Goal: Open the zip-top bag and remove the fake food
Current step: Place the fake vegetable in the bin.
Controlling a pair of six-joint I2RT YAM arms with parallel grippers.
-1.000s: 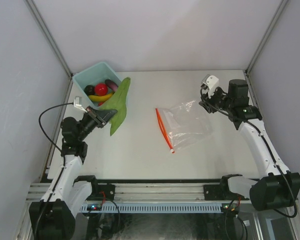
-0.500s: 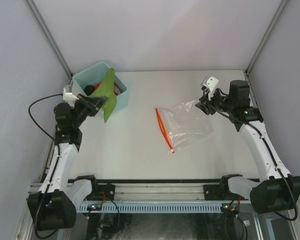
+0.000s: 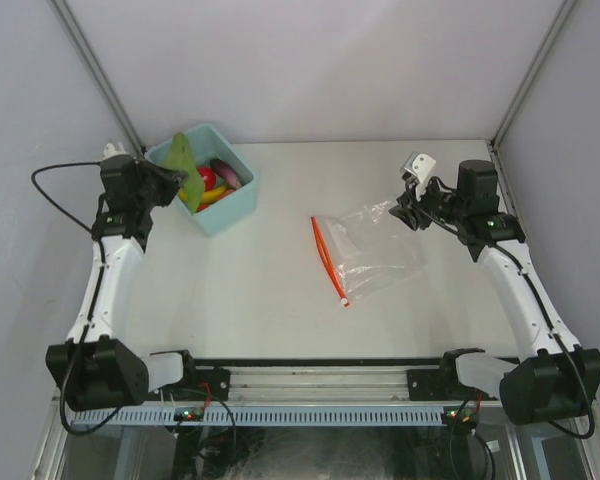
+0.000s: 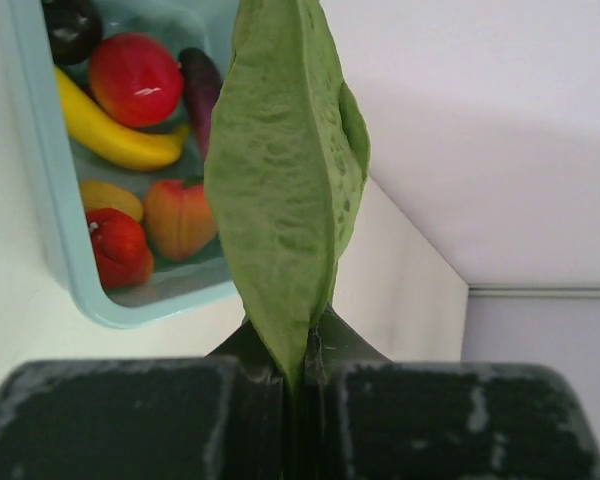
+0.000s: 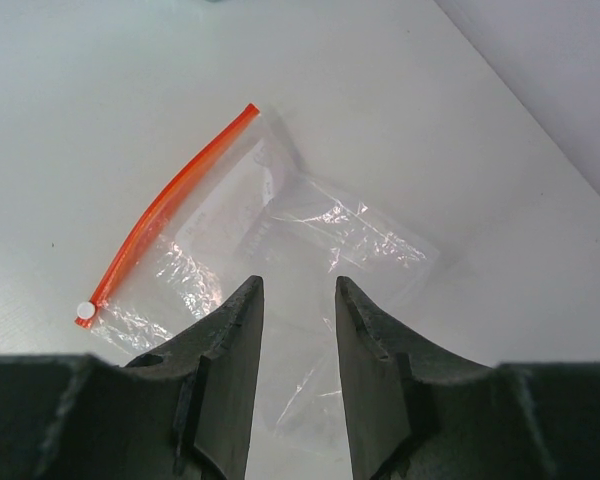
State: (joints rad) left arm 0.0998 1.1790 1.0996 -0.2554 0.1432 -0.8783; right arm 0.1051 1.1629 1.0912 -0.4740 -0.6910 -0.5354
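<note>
The table [image 3: 280, 260] is lit brightly and evenly from above, and only faint, soft shadows are cast. Small white glints are seen on the crinkles of the zip-top bag [image 5: 310, 230] and on the red apple [image 4: 135, 78]. The green leaf [image 4: 280, 180] is rendered sharply, while the dark jaws in both wrist views are slightly softened.

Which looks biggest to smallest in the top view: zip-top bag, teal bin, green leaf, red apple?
Zip-top bag and teal bin: look alike, not ranked.
Green leaf, held nearer the camera, so unsure.
Red apple: smallest.
</note>
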